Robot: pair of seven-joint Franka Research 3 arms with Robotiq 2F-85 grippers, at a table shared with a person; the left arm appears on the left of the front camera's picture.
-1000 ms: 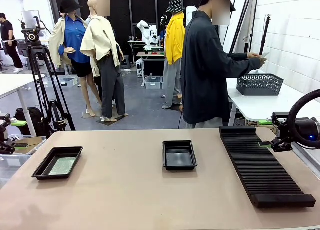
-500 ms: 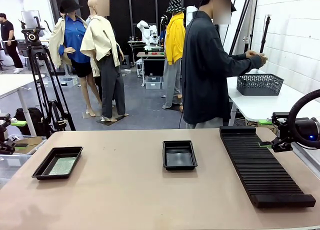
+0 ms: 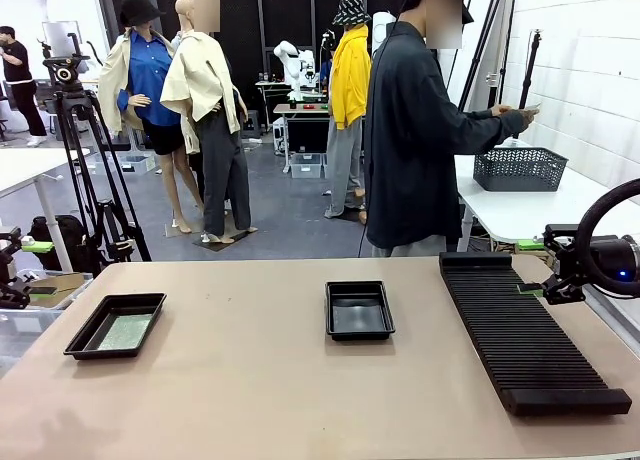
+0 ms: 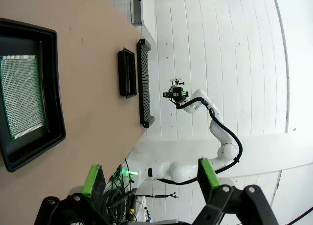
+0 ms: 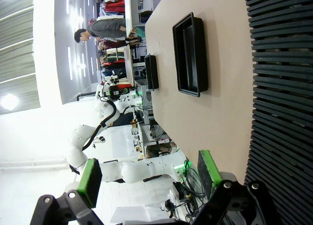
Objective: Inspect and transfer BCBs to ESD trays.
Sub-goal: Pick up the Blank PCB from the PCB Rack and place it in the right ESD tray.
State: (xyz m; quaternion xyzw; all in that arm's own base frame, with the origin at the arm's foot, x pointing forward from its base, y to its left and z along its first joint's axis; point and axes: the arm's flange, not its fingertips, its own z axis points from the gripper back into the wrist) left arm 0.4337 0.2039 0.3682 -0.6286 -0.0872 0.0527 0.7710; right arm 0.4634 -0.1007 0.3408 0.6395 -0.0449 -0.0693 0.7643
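Note:
One BCB [image 3: 125, 331] lies flat in the left ESD tray [image 3: 84, 338], a shallow black tray near the table's left side. A second ESD tray [image 3: 359, 330] stands at the table's middle with nothing in it. My left gripper [image 3: 25, 270] hangs open beyond the left table edge, its jaws holding nothing. In the left wrist view the BCB [image 4: 22, 98] lies in its tray [image 4: 55, 112], above the open left gripper [image 4: 150, 176]. My right gripper [image 3: 535, 268] stands open beside the rack's far end. In the right wrist view the open right gripper [image 5: 149, 176] looks along the table at the middle tray [image 5: 182, 72].
A long black ribbed rack [image 3: 530, 340] lies along the table's right side. A person [image 3: 420, 140] at the far side is turned towards a white side table with a dark basket [image 3: 520, 168], hands raised over it. A camera tripod [image 3: 85, 170] stands back left.
Only the person's hands have shifted a little above the basket. Both arms and the trays have stayed where they were.

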